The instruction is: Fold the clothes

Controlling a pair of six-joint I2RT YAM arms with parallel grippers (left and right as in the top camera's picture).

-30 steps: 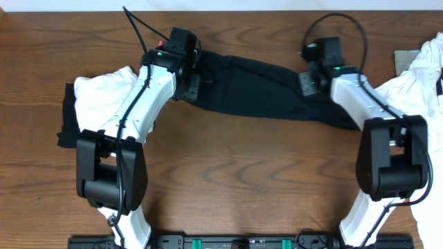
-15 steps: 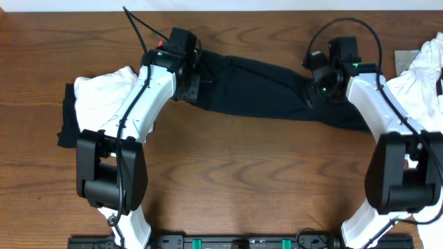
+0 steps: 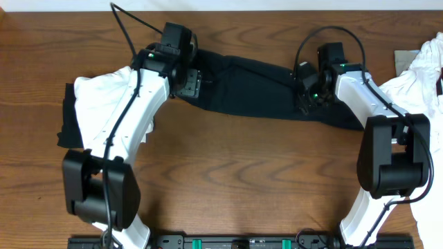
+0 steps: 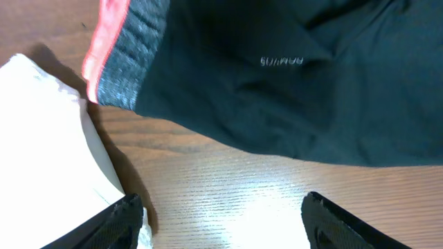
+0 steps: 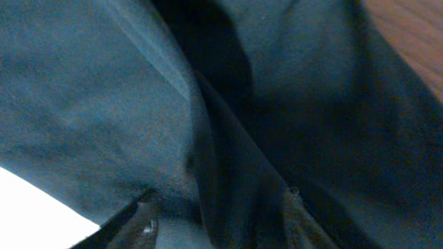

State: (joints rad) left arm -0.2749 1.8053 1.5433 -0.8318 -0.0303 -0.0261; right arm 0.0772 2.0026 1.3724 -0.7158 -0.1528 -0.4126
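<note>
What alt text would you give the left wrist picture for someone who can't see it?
Black trousers with a grey-and-red waistband lie on a wooden table, a white garment beside them. The left hand hangs open above the wood, holding nothing.

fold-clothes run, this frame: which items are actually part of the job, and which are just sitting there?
Part of the job:
- black trousers, spread between the two arms
- white garment on the left
- black garment showing at that one's left side
- white garment at the right edge

Just lying about:
- grey piece at the far right edge, too cropped to identify
</note>
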